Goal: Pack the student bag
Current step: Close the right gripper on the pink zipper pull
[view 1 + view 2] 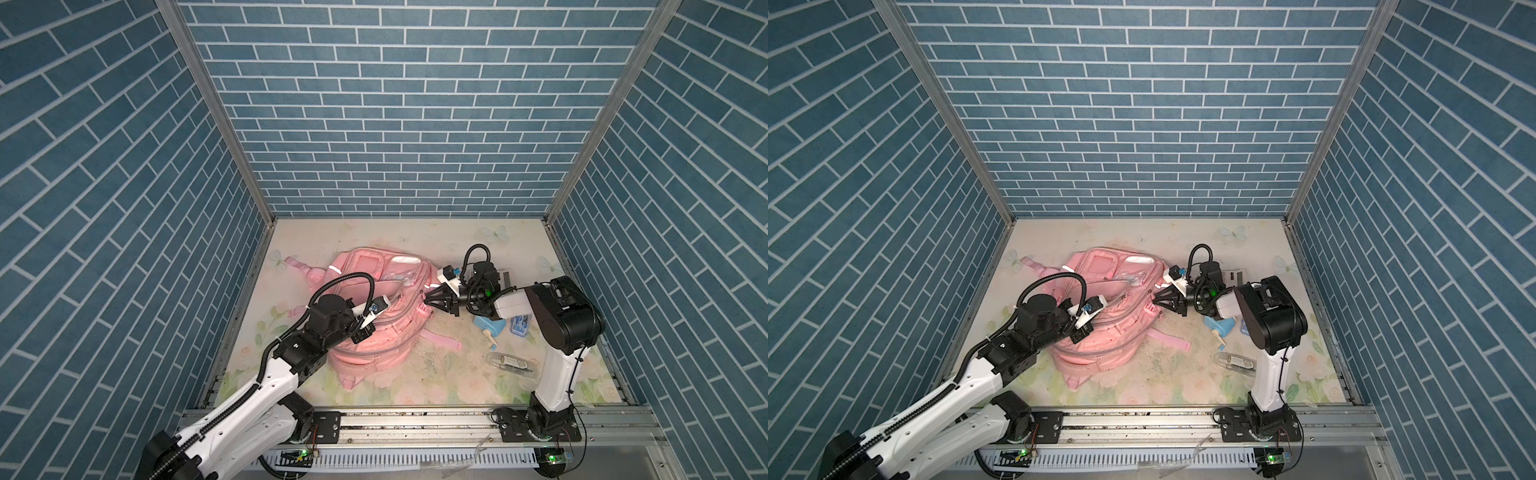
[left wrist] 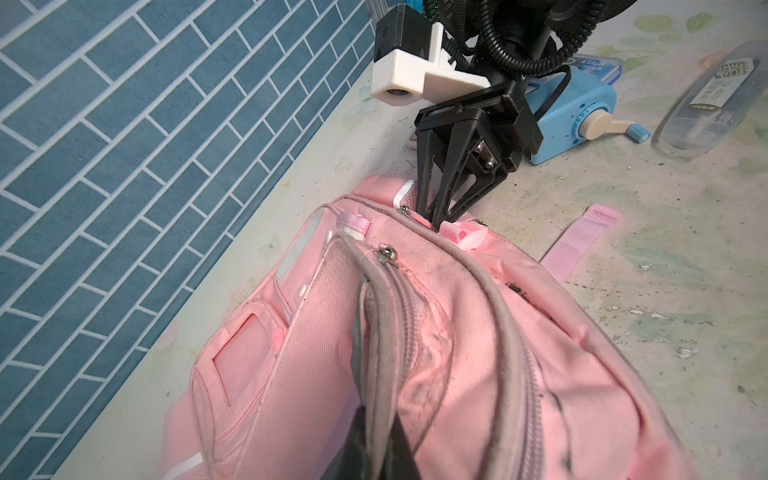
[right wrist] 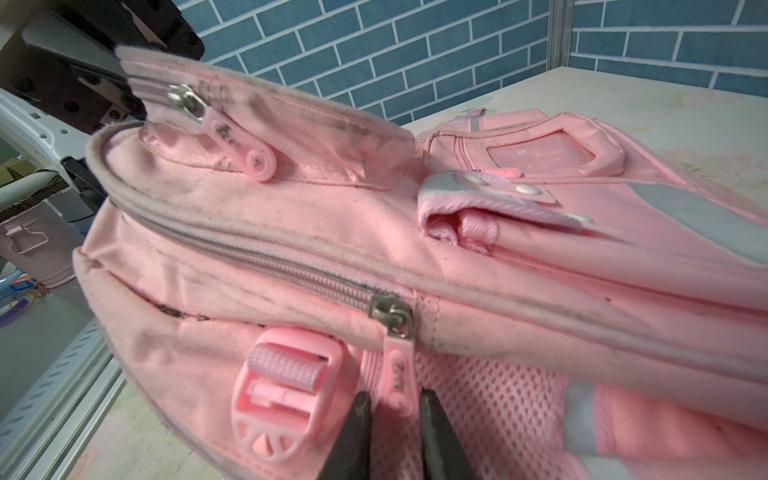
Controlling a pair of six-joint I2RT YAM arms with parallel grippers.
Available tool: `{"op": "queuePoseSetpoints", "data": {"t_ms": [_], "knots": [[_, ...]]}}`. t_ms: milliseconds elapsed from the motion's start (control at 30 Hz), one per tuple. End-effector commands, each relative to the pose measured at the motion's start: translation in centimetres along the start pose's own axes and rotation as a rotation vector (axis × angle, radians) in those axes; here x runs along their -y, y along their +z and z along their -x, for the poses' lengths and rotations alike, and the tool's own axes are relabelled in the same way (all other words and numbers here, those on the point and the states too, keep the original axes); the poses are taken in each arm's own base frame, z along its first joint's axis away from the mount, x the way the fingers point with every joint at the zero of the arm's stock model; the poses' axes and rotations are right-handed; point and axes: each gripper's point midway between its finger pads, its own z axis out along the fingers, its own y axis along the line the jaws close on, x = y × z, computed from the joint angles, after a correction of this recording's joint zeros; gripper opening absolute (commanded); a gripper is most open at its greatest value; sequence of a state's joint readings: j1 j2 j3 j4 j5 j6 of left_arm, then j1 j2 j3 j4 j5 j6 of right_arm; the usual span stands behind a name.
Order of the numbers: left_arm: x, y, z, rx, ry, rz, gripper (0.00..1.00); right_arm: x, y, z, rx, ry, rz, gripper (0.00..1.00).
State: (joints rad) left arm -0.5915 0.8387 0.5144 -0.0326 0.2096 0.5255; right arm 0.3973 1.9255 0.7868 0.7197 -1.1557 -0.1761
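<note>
The student bag (image 1: 374, 320) (image 1: 1100, 332) is a pink backpack lying flat in the middle of the floral mat. My left gripper (image 1: 360, 332) (image 2: 376, 415) is shut on the grey-edged lip of the bag's open zip pocket (image 2: 374, 332), holding it raised. My right gripper (image 1: 426, 298) (image 2: 436, 216) (image 3: 395, 399) is at the bag's right end. Its fingers (image 3: 353, 436) stand narrowly apart on either side of a pink zipper pull (image 3: 398, 374), which hangs from a closed zip's metal slider (image 3: 390, 311). The pull's tip lies between the jaws with small gaps.
A blue crank pencil sharpener (image 1: 490, 326) (image 2: 582, 120), a clear pencil case (image 1: 513, 360) (image 2: 706, 104) and a small blue box (image 1: 519, 324) lie right of the bag, near my right arm. A pink strap (image 1: 444, 341) trails across the mat. A pink buckle (image 3: 286, 399) sits beside the pull.
</note>
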Motion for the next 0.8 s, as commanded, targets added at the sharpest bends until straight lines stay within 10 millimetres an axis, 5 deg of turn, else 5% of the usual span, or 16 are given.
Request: {"op": "queuePoseSetpoints", "data": {"t_ms": [0, 500, 767], "knots": [[-1.9, -1.0, 3.7, 0.142, 0.015, 0.078, 0.00, -0.7, -0.3, 0.9, 0.020, -0.034, 0.017, 0.22], [-1.5, -1.3, 4.1, 0.164, 0.025, 0.051, 0.00, 0.9, 0.8, 0.7, -0.015, 0.043, 0.105, 0.40], [-1.7, -1.0, 4.1, 0.161, 0.019, 0.059, 0.00, 0.6, 1.0, 0.8, -0.024, 0.044, 0.150, 0.30]]}}
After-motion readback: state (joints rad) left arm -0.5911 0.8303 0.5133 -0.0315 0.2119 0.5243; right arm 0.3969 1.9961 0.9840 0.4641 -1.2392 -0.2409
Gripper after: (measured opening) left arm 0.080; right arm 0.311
